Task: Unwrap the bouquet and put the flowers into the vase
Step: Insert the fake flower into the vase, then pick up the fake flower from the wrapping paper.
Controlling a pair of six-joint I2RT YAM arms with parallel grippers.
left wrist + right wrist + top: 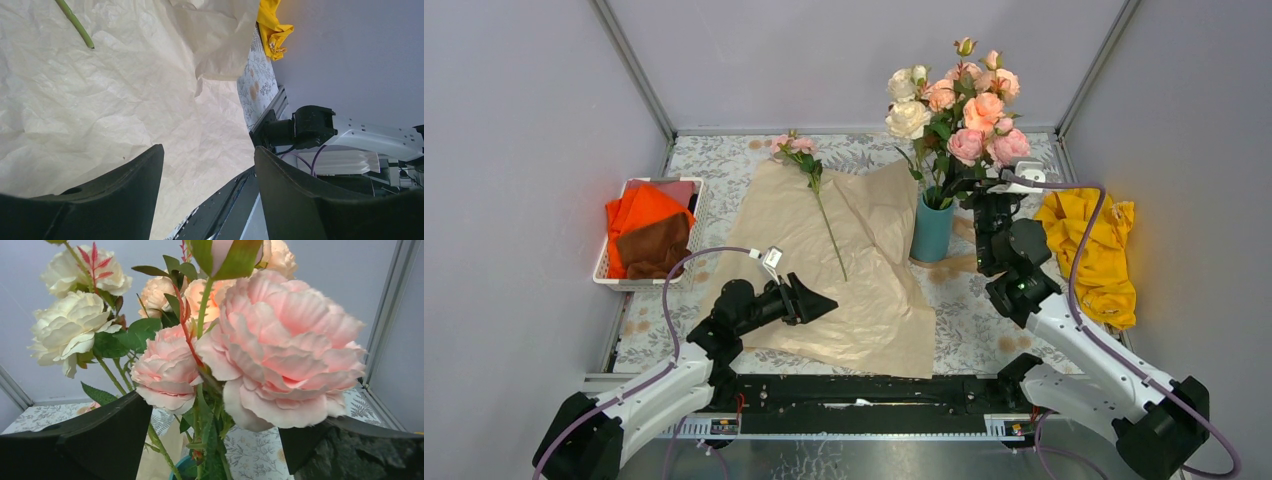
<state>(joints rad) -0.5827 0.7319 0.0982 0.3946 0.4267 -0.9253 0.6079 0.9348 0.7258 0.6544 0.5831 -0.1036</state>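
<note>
Thin-stemmed pink rose (pixel 827 225) on crinkled tan paper (pixel 874 310): likely light, bendy; pinch mid-stem; left gripper (pixel 826 303), right gripper (pixel 215 437) both spread apart.

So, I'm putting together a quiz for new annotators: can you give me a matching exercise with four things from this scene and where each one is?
Things:
1. vase
2. loose rose
3. yellow cloth
4. orange cloth

Places:
A. in the white basket
B. lying on the kraft paper
C. holding most of the flowers
D. bunched up on the right side

Pairs: 1-C, 2-B, 3-D, 4-A
</note>
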